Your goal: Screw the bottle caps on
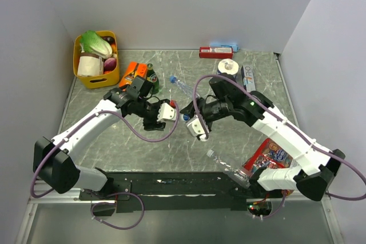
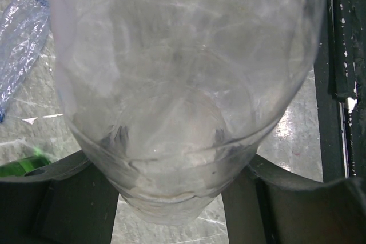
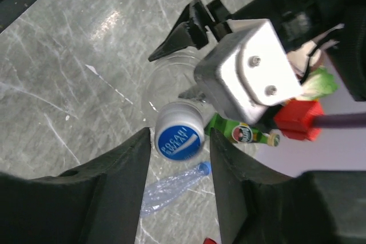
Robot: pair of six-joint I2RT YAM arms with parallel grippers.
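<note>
A clear bottle [image 2: 183, 72] fills the left wrist view, and my left gripper [image 2: 171, 167] is shut on its body. In the top view that gripper [image 1: 167, 112] holds it tilted at mid-table, neck raised towards the right arm. A blue-topped bottle cap [image 3: 178, 137] sits on the neck, at the tips of my right gripper [image 3: 180, 141]. The jaws flank the cap, with a thin gap on its right side. In the top view the cap [image 1: 186, 117] shows between the two grippers. A crushed clear bottle [image 1: 180, 86] with a blue cap lies behind, and another clear bottle [image 1: 226, 167] lies near the front.
A dark green glass bottle [image 1: 152, 78] and an orange packet [image 1: 132, 72] lie behind the left gripper. A yellow basket [image 1: 96, 60] of groceries stands back left. A red box [image 1: 216, 52] and a paper roll [image 1: 227, 67] sit at the back. A red snack bag [image 1: 267, 155] lies front right.
</note>
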